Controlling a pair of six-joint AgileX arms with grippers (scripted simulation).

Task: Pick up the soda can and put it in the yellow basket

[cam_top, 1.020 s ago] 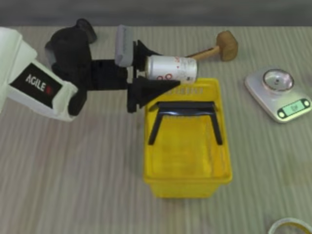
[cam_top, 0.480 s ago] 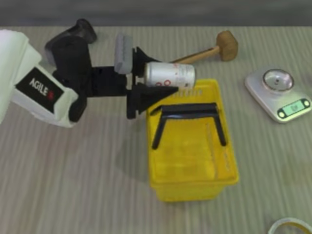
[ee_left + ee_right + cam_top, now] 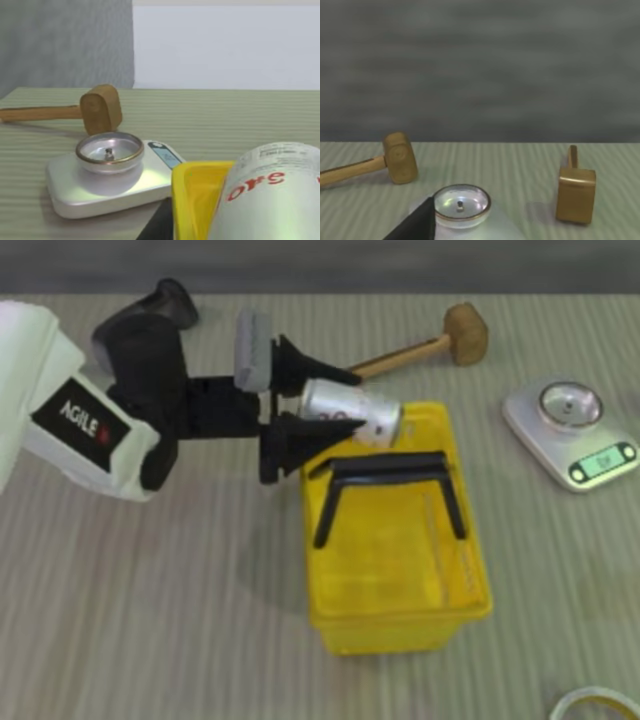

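Note:
The soda can [image 3: 355,415], white with red markings, lies tilted with one end dipping over the far rim of the yellow basket [image 3: 400,630]. My left gripper [image 3: 358,398] hovers at that far rim with its black fingers spread to either side of the can, open. The left wrist view shows the can [image 3: 270,195] close up beside the basket's yellow wall [image 3: 195,200]. The basket's black handle [image 3: 385,465] stands across its opening. My right arm is out of the top view; a single dark finger [image 3: 420,225] shows in the right wrist view.
A wooden mallet [image 3: 440,342] lies behind the basket. A small kitchen scale [image 3: 572,430] with a metal dish stands at the right. A white ring [image 3: 595,705] peeks in at the front right edge. A wooden block [image 3: 576,192] stands near the scale.
The left fingers have spread apart and the can has tipped down out of them toward the basket. The basket has shifted slightly right and toward the front.

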